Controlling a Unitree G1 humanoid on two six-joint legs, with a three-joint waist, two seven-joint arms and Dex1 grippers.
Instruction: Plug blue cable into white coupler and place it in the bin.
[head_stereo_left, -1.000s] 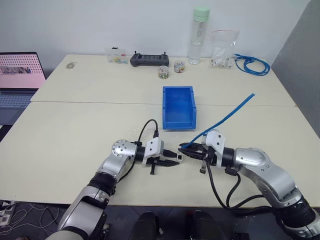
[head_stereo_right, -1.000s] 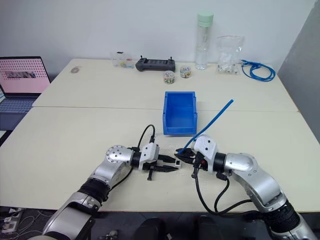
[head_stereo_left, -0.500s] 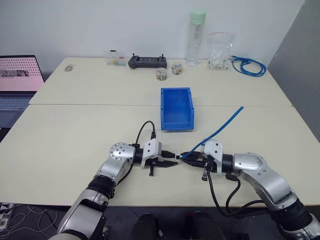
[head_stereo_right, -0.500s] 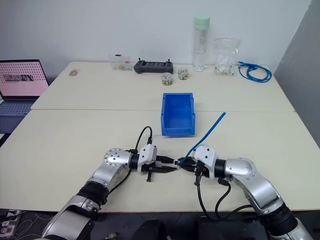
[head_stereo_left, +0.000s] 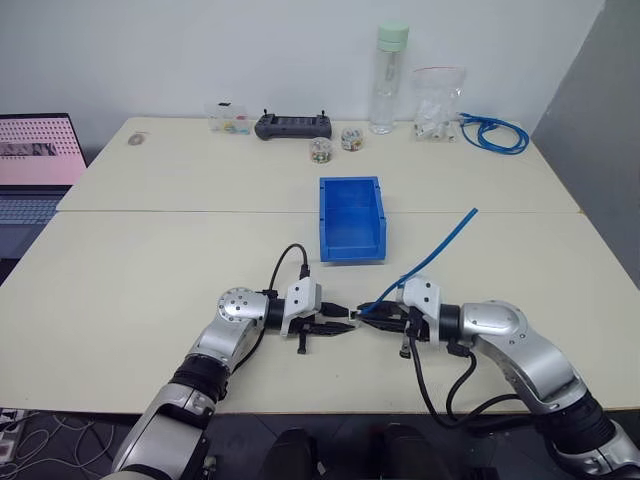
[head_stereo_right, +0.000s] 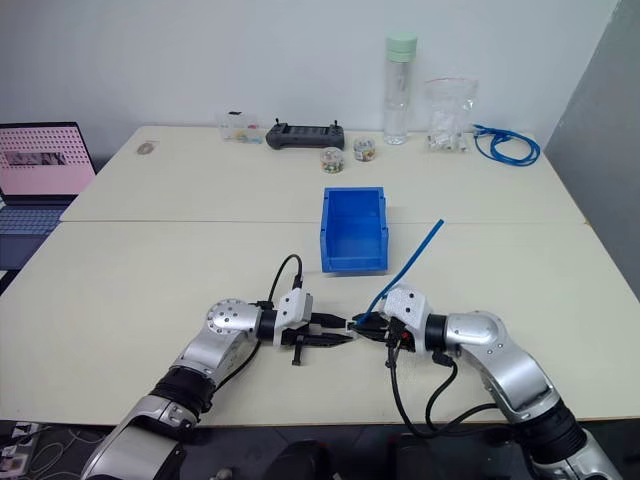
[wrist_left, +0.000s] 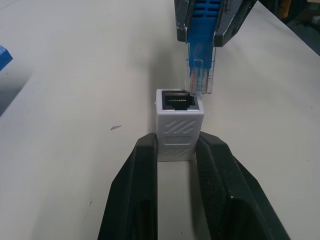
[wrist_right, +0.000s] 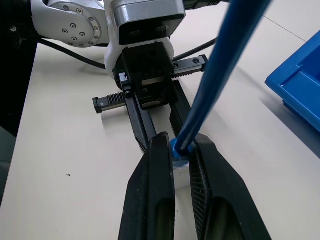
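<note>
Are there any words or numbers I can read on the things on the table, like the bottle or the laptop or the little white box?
No text can be read anywhere.
Laptop: its pink screen shows rows of marks, too small to read.
Bottle: no readable label.
White coupler: only moulded slanted ridges, no letters.
Black controller: no readable markings.
Blue bin: plain, no writing.

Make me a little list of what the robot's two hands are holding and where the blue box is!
left gripper: shut on the tiny white boxy plastic coupler
right gripper: shut on the thin bright blue cable near its clear plug
plug: at the socket's edge, not yet in
bright blue plastic bin: on the table, beyond the grippers
</note>
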